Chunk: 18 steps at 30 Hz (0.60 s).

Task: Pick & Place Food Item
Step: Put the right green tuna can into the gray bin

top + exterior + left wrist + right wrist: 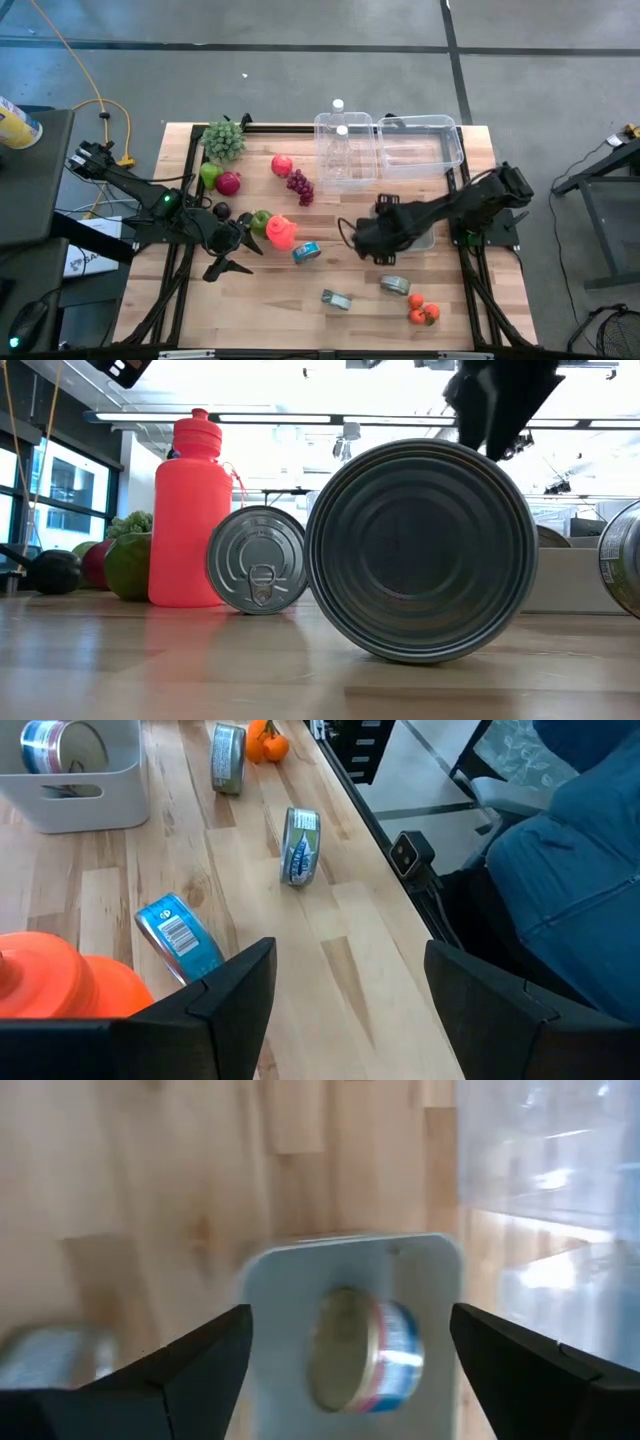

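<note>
1. A wooden table [300, 290] carries fruit at its left, two clear plastic bins [390, 148] at the far edge, and cans scattered toward the near edge.
2. The right arm reaches in over the middle of the table, its right gripper [345, 1365] hanging above a small white bin [350, 1260]; the jaws stand wide apart and hold nothing.
3. A can [365, 1350] with a blue label lies on its side inside the white bin, directly beneath the right gripper's open fingers, which do not touch it.
4. The left gripper [345, 1005] hovers well above the table beside an orange-red bottle [281, 232], its jaws partly open and empty.
5. A blue-labelled can [307, 252] lies on its side just beside the bottle; two more cans [337, 299] rest nearer the front edge, close to a cluster of small oranges [422, 312].
6. From table height, one can [420, 550] looms large in the middle of the frame, hiding much of the table behind it, and a third can is cut off at the edge.
7. A person's blue sleeve [570, 870] shows beyond the table edge in the left wrist view.
</note>
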Tool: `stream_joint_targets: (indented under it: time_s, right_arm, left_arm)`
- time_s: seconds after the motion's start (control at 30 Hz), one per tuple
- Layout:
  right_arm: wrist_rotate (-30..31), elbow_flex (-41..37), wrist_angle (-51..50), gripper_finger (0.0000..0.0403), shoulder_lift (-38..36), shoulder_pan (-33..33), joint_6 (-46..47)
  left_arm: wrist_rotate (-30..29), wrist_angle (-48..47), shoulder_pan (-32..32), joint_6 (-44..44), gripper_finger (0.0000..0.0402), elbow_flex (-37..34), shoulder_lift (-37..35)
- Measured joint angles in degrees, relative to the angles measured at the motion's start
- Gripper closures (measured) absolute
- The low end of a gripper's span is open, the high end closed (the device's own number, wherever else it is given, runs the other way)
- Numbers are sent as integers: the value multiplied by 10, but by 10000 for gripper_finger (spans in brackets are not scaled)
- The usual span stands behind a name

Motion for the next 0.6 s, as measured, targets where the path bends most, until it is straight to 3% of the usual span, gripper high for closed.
stream_joint_targets:
  time_s: [0.23,0.6]
  right_arm:
    - [-32,2,-4,77,-25,48,115]
    - [-66,2,47,78,-31,118,192]
  left_arm:
    - [0,-1,0,0,156,0,0]
    - [0,-2,0,13,156,0,0]
